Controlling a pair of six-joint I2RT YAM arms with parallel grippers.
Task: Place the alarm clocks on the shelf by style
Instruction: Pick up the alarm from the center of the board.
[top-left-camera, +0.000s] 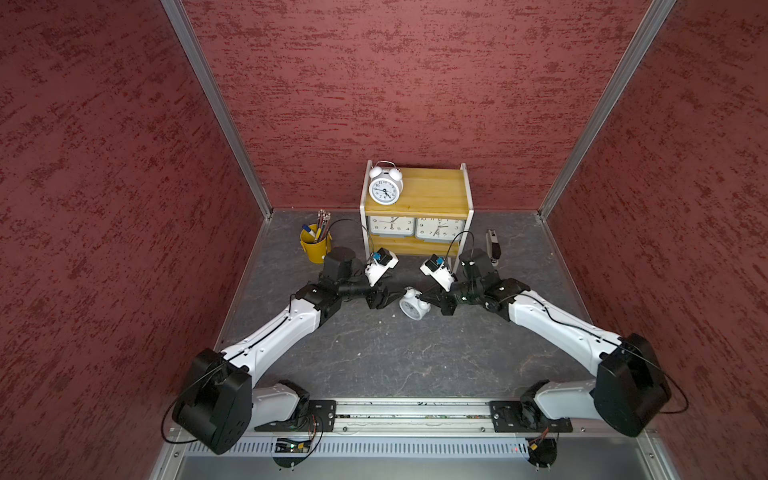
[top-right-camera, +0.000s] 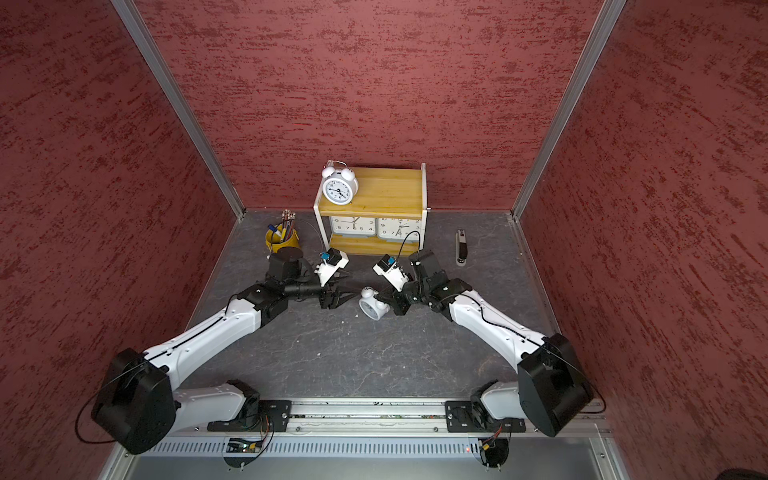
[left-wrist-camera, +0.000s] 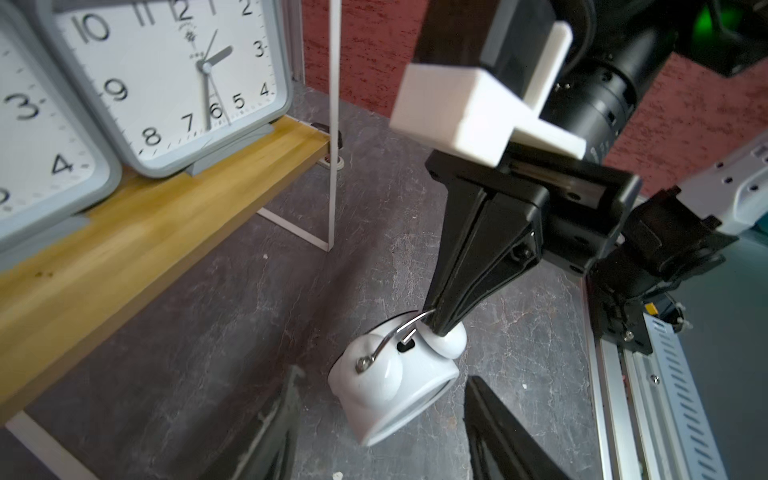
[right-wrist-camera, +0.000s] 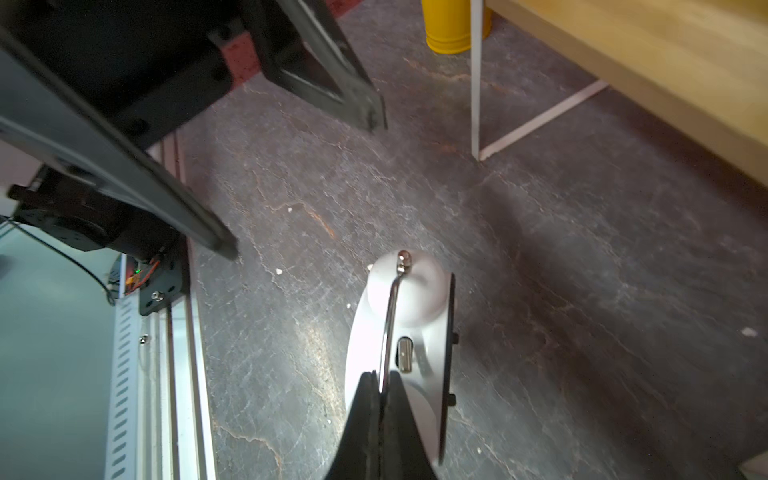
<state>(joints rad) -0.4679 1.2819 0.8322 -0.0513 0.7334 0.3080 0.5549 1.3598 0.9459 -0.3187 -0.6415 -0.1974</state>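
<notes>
R gripper is clamped on the thin wire handle of the white twin-bell clock. That clock hangs tilted in front of the shelf, low over the tabletop; contact w/ it unclear. L gripper stands spread just beside it, holding nothing.

Risks, in my judgement: the handle may pivot or slide in your pinch. The clock could then swing and clip the frame post or the second twin-bell clock on the top board. The grey clocks fill the lower board.

Surface: dark grey marbled tabletop, a few white crumbs.

Room: red textured walls; yellow pen bucket beside the shelf.
</notes>
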